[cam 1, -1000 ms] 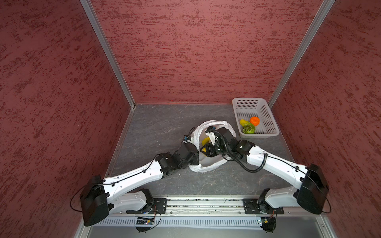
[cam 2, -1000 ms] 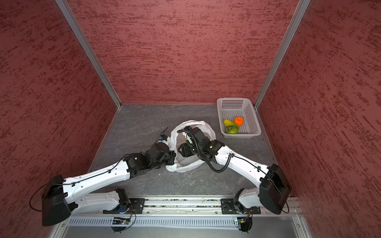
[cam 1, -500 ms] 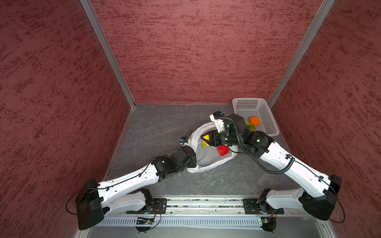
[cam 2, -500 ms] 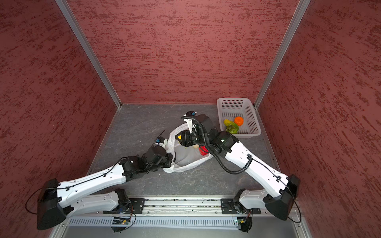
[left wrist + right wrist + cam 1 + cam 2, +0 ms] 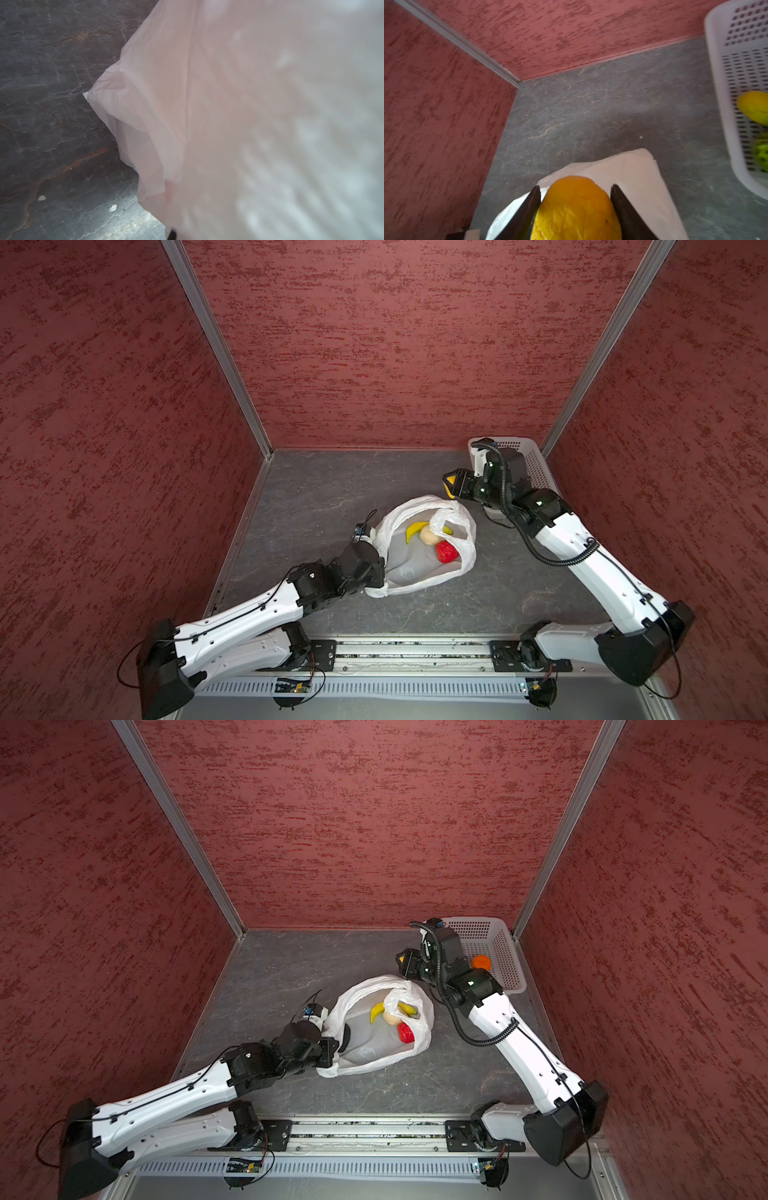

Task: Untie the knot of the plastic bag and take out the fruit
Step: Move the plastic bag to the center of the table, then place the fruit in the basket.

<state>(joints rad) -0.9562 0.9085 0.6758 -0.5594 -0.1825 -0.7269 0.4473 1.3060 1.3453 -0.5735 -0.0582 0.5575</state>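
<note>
Your plastic bag lies in the middle of the grey table. It is thin, crinkled, see-through white film, with its mouth spread wide and facing up. Inside you can see a banana, a pale round fruit touching it, and a bumpy red fruit just beside that.

Your left gripper is clamped shut on the bag's rim on its own side. In the left wrist view, blurred film fills most of the picture.

Your right gripper hangs over the bag's far edge, near the white basket. Its jaws are apart and grip a wrinkled yellow-orange fruit by its sides.

The basket sits in the far right corner. It holds an orange, a yellow-green fruit and a knobbly green one.
</note>
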